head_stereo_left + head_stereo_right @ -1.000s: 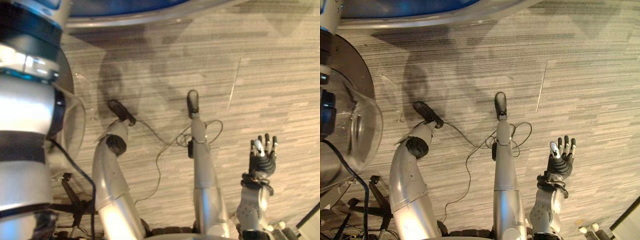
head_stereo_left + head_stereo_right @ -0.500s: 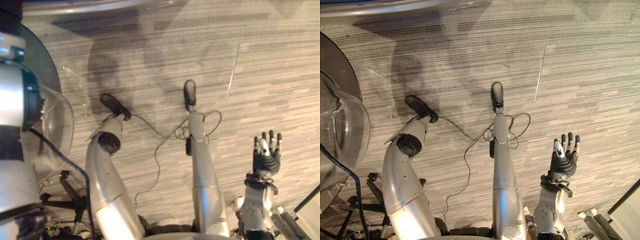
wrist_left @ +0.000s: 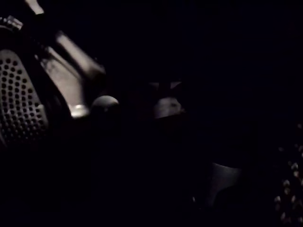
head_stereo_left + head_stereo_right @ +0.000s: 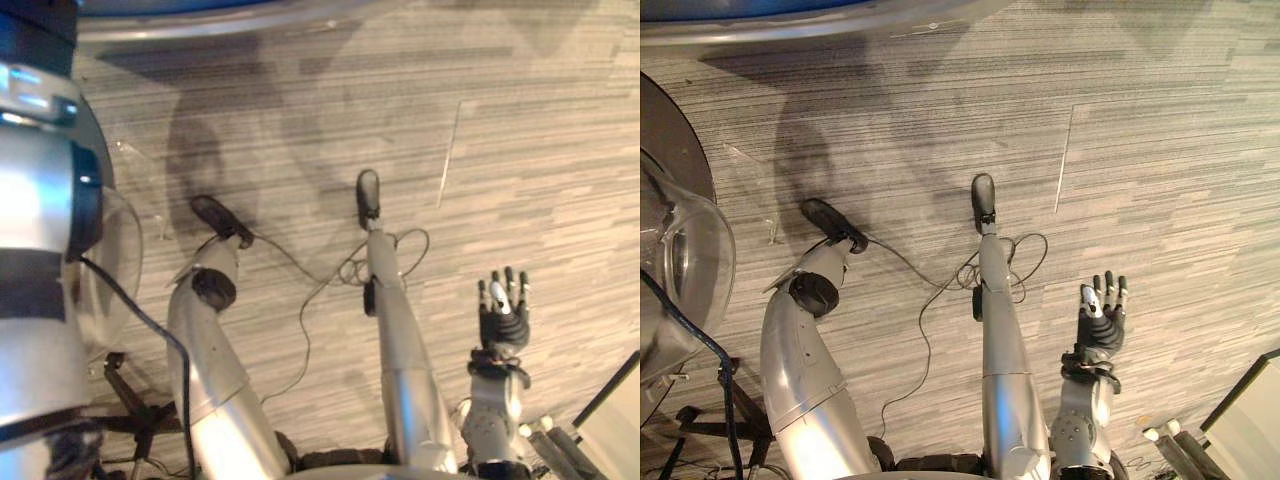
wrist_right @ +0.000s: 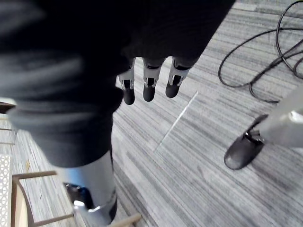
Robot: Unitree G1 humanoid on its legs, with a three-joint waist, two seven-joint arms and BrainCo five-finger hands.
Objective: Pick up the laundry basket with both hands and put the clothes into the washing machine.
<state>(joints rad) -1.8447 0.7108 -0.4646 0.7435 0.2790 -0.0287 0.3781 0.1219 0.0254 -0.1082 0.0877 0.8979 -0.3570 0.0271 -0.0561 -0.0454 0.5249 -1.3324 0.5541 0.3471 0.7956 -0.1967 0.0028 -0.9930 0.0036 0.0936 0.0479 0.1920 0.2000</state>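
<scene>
My left arm (image 4: 40,200) reaches up along the left edge, past the washing machine's clear domed glass door (image 4: 680,270). In the left wrist view it is dark, with the perforated metal drum wall (image 3: 19,99) close by and dim pale shapes that I cannot make out. My right hand (image 4: 503,315) is held low at the right over the carpet, palm up and empty, with its fingers (image 5: 147,85) straight. No basket or clothes can be made out.
A blue curved thing with a grey rim (image 4: 200,15) runs along the top edge. A dark-edged white object (image 4: 1245,420) stands at the lower right. A black stand (image 4: 130,400) sits at the lower left. A wooden frame (image 5: 28,198) stands on the grey striped carpet.
The whole picture has swung about, so the camera has moved. My right hand stays open in the same pose.
</scene>
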